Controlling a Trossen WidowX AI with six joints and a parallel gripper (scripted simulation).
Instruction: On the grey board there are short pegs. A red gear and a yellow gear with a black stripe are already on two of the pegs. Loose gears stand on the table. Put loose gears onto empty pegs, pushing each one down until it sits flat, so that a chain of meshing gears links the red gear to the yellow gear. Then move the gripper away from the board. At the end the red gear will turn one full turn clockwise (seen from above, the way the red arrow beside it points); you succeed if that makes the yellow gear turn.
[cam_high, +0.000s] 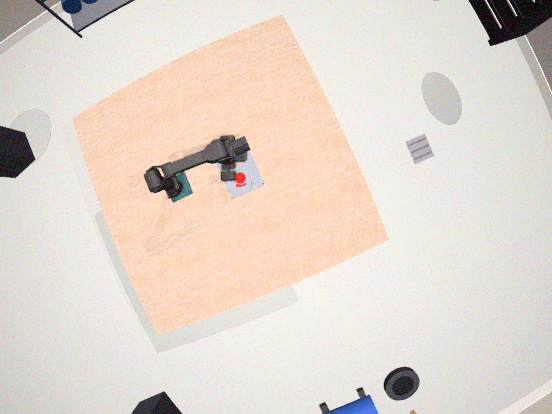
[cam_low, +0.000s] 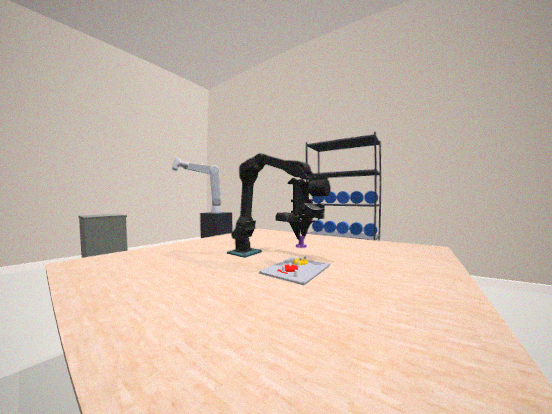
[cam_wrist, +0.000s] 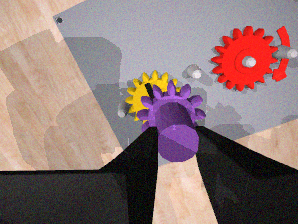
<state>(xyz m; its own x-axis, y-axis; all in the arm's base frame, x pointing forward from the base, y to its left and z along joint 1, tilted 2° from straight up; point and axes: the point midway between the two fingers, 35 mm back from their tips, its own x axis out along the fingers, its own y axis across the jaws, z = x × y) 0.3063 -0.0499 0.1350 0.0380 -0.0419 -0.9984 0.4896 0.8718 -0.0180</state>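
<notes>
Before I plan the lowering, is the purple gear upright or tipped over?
Upright: the exterior view shows the purple gear hanging teeth down, knob up between the fingers, above the board.
</notes>
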